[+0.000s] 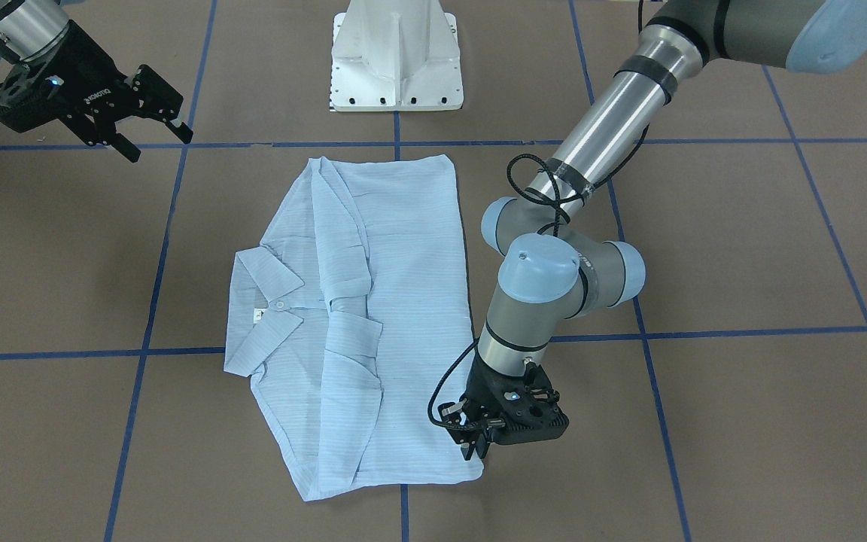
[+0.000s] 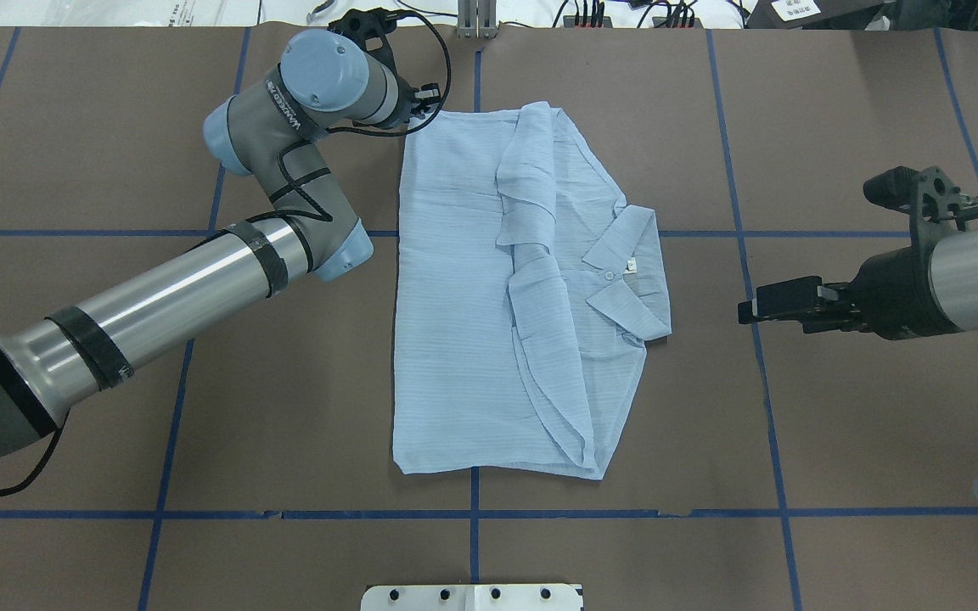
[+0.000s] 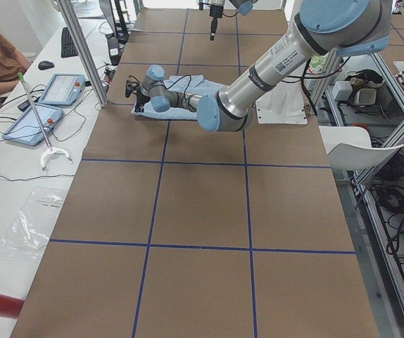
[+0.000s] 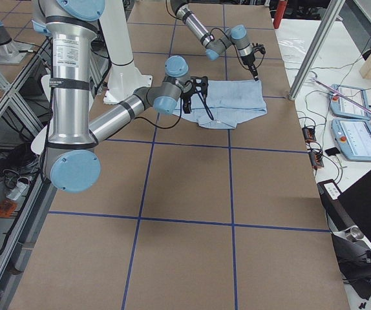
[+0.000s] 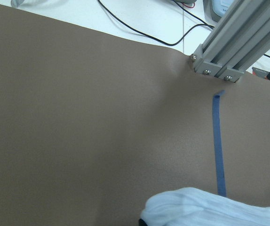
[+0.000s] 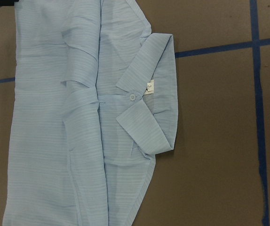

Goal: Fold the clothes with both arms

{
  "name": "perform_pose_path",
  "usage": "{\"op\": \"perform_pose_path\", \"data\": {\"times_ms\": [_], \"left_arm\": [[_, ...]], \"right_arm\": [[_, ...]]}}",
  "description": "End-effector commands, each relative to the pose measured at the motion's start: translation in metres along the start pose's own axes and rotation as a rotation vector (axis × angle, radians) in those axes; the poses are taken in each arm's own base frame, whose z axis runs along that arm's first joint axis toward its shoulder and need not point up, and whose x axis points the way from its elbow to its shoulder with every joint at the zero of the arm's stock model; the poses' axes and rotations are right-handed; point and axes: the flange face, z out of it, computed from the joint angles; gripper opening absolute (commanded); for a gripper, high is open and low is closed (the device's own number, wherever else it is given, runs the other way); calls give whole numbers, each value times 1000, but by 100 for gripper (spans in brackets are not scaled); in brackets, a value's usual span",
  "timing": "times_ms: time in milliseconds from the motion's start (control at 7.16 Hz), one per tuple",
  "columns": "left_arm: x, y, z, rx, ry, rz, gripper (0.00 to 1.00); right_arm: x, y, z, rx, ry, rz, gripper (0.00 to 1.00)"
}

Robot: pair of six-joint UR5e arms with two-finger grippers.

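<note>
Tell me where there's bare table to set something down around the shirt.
Free: brown table between the collar of the pale blue striped shirt and the black right gripper; also the strip between the shirt's near edge and the white pedestal base. Crowded: the shirt's left side, under the silver-grey left arm, with the left gripper at the far corner.

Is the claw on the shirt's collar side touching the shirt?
No, the right gripper hangs over the table, with a clear gap between it and the shirt.
</note>
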Motion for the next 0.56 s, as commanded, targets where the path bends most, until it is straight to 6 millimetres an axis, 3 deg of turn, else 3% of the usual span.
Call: {"op": "perform_pose_path", "data": {"times_ms": [0,279,419], "left_arm": [[0,-4,-2,-3,-1,76,100],[-16,-12,-20,-77,9,66,100],[-38,1,-49,-115,17,64,100]], "right_arm": [[-15,-14,13,9,-11,-9,100],[-26,-28,49,6,29,-14,100],[-46,-23,68,17,72,-24,100]]}}
